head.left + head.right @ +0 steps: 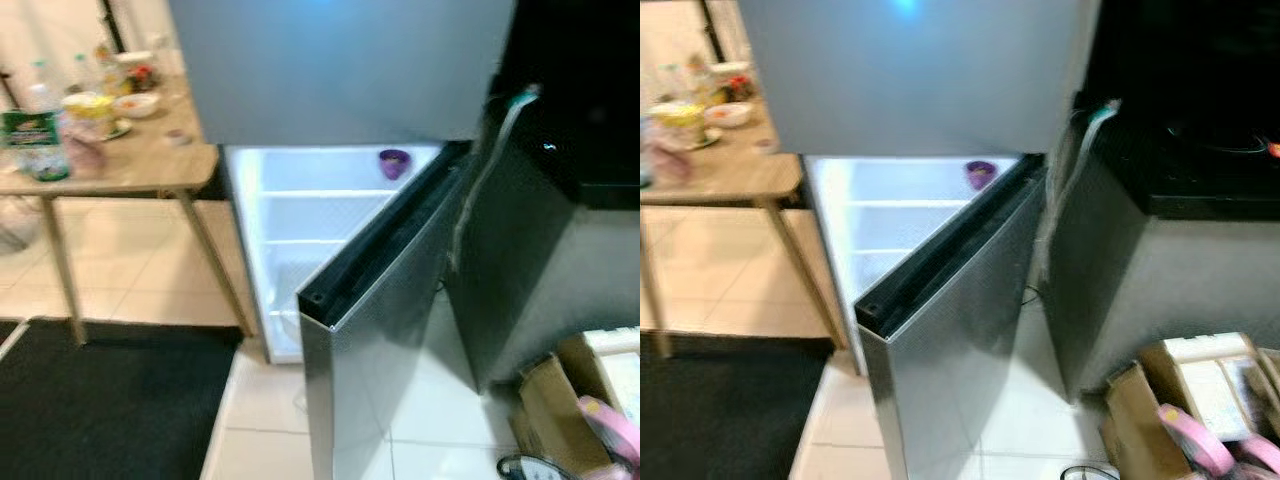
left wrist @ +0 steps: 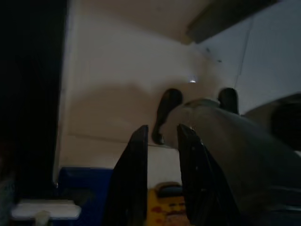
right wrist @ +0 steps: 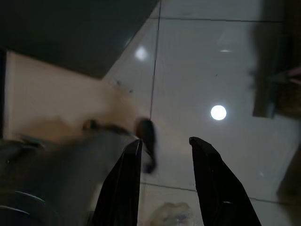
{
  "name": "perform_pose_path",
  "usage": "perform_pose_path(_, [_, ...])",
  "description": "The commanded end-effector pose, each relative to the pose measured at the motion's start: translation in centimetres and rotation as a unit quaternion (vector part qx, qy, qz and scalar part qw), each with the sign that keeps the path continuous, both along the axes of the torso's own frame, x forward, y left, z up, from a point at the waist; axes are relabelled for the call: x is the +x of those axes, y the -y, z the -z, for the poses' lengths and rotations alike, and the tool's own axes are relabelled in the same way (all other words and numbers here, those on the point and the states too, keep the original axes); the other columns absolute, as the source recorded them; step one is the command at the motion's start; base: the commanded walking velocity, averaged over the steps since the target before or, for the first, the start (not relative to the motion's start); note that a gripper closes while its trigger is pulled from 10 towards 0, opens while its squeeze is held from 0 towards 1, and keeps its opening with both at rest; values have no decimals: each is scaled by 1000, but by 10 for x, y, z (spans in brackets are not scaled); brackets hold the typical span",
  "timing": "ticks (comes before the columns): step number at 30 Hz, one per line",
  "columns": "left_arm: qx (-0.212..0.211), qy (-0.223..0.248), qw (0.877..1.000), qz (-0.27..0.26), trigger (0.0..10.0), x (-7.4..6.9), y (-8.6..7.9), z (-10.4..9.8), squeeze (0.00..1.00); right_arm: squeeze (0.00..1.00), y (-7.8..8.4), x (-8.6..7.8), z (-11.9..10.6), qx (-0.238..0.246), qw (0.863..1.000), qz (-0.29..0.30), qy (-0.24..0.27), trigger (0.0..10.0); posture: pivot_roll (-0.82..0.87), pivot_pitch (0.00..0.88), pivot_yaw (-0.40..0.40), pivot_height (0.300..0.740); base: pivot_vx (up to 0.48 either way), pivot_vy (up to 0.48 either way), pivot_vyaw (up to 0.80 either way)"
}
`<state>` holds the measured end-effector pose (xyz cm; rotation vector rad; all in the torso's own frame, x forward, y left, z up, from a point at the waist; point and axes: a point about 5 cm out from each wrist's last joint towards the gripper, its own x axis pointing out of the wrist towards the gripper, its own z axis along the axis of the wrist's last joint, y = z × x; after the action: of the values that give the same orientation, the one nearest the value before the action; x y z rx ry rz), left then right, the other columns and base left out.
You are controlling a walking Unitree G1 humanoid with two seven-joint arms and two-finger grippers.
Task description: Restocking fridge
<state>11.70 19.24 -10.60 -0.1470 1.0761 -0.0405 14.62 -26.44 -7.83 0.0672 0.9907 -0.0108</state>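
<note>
While both arms hang low, the left gripper (image 2: 160, 174) points down at pale floor with its two black fingers a narrow gap apart and nothing between them; beyond the fingertips lie dark shoe-like shapes, and nearer the wrist a blue and yellow patch too dim to name. The right gripper (image 3: 162, 176) also faces the glossy tiled floor (image 3: 211, 70), its fingers spread wider and empty, with a round light reflection ahead of the tips and a dark mat edge (image 3: 70, 33) further off.

From the head camera, the fridge (image 1: 340, 70) stands straight ahead, well away from both grippers. Its lower door (image 1: 390, 330) is swung partly open toward the robot, so the door's black top edge crosses in front of the lit compartment and hides much of the white shelves (image 1: 320, 215). A small purple cup (image 1: 394, 163) sits on the top shelf, at the back right.

Left of the fridge stands a wooden table (image 1: 130, 165) crowded with bowls and bottles (one bottle (image 1: 35, 135) wears a green label, its writing too blurred to read). A black mat (image 1: 110, 400) covers the floor in front of it. Right of the fridge is a dark cabinet (image 1: 560, 260), and open cardboard boxes (image 1: 1180, 400) with something pink (image 1: 1195, 440) sit on the floor.
</note>
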Motion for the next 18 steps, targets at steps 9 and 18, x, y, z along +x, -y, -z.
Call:
perform_pose_path(9, [9,-4,1000,-4,10000,-3,-3,1,0,0,-3,-2,2,-1,1000,-2,-5,10000,-81,20,-10,740,0,0,675])
perform_pose_path(18, [9,-4,1000,-8,10000,-2,-3,1,0,0,-3,-3,3,-2,1000,2,-6,10000,-81,17,-8,740,0,0,675])
